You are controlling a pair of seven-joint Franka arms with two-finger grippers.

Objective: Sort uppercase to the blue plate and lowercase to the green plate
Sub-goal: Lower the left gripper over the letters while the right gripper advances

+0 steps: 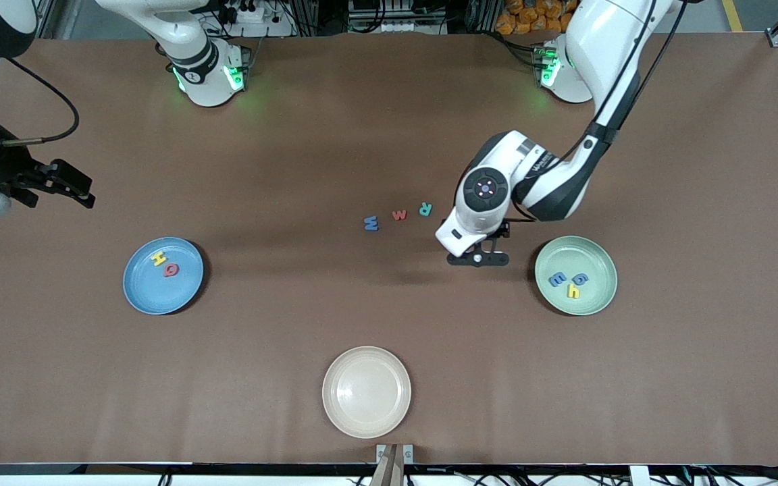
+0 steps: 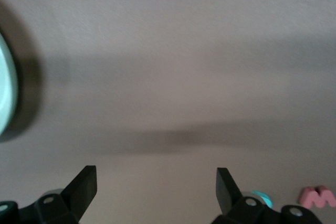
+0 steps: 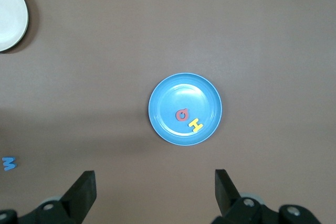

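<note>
The blue plate (image 1: pixel 152 291) holds a yellow H (image 1: pixel 158 258) and a red Q (image 1: pixel 170 270). The green plate (image 1: pixel 585 253) holds a blue m, a blue g (image 1: pixel 581 279) and a yellow h (image 1: pixel 573 291). A blue W (image 1: pixel 371 223), a red w (image 1: pixel 399 215) and a teal R (image 1: pixel 425 209) lie in a row mid-table. My left gripper (image 1: pixel 477 258) is open and empty, low over bare table between the teal R and the green plate. My right gripper (image 1: pixel 77 187) is open and empty, high above the table's right-arm end, and its wrist view looks down on the blue plate (image 3: pixel 178 90).
A cream plate (image 1: pixel 366 415) lies near the table's front edge, nearer the camera than the loose letters. The left wrist view shows the green plate's rim (image 2: pixel 8 93) and the red w (image 2: pixel 317 196). The right wrist view shows the cream plate (image 3: pixel 10 14) and the blue W (image 3: pixel 9 163).
</note>
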